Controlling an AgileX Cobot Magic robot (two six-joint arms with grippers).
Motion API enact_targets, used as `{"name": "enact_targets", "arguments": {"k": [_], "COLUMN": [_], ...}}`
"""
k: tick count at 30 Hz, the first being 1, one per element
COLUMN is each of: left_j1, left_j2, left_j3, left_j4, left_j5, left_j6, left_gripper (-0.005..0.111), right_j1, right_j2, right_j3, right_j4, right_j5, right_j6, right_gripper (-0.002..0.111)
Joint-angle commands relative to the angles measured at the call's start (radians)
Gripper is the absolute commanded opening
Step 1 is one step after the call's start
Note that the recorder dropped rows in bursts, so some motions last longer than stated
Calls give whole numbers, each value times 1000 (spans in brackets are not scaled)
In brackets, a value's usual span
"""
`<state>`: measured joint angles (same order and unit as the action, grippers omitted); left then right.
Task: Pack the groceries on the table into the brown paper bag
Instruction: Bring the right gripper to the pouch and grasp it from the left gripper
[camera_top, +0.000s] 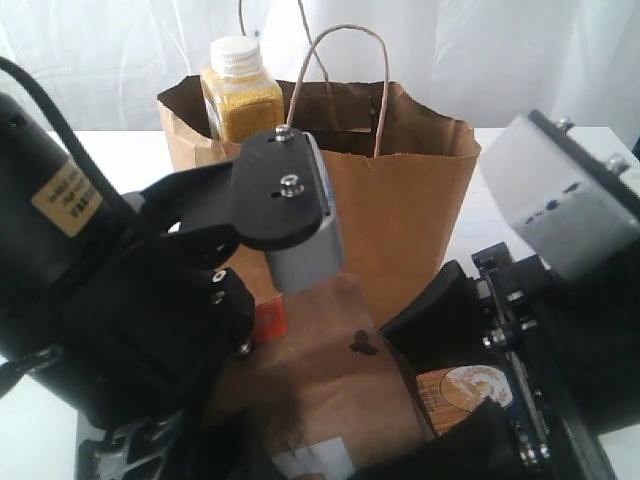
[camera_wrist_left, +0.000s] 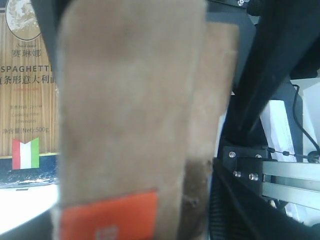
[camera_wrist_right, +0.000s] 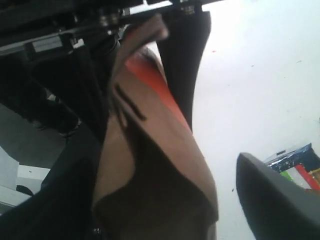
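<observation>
Jaws of the left gripper (camera_wrist_left: 145, 75) clamp the pouch (camera_top: 330, 380); the right gripper (camera_wrist_right: 160, 165) gapes. Pouch's turn, I judge: raise it over the bag (camera_top: 400, 200) rim.

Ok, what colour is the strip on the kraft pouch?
Orange; the strip on the kraft pouch shows best in the left wrist view.

Your bag (camera_top: 420, 200) is matt brown paper, creased, with a rough jagged rim and twisted paper-cord handles (camera_top: 383, 90). At its eleven o'clock rim, the bottle (camera_top: 243, 105) looks clear and glossy under a ribbed white plastic cap (camera_top: 236, 55). At six o'clock from the bag, the pouch (camera_top: 325, 365) is dull kraft paper with a smooth orange strip (camera_wrist_left: 107, 215). The spaghetti packet (camera_wrist_left: 27, 100) is glossy printed film. The table (camera_top: 110, 160) is smooth and white. The left arm (camera_top: 110, 300) is matt black with bright metal screws (camera_top: 289, 183).
</observation>
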<state>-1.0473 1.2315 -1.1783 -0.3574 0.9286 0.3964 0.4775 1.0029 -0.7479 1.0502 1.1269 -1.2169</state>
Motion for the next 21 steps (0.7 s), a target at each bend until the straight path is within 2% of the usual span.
{"name": "enact_targets", "arguments": {"k": [1,7,9,11,13,18,20,21], "left_j1": [-2,-2,-2,-2,-2,-2,-2,-2], "left_j2": [-10,-10,-19,-34,-48,-68,-68,-68], "left_j3": [-10,-10,-10,-10,-10,-10,-10,-10], "left_j4": [-38,-38,-38,-38,-35,-17,-15,-10], "left_j5": [-4,-22,-24,-24,-21,29,43,45], "left_j6": [4,4,14,25,25,25,23,18], "left_gripper": [0,0,0,0,0,0,9,18], "right_j1": [20,75,90,92,92,92,92,92], "right_j2": [37,105,124,126,126,126,126,126], "right_j3": [-9,-9,-9,-9,-9,-9,-9,-9], "right_j4": [22,22,22,22,22,26,26,26], "right_j5": [32,8,-22,-34,-34,-34,-34,-34], "right_j6": [-39,-70,-92,-138,-141,-128,-121,-115], "right_gripper": [72,71,62,22,0,0,0,0]}}
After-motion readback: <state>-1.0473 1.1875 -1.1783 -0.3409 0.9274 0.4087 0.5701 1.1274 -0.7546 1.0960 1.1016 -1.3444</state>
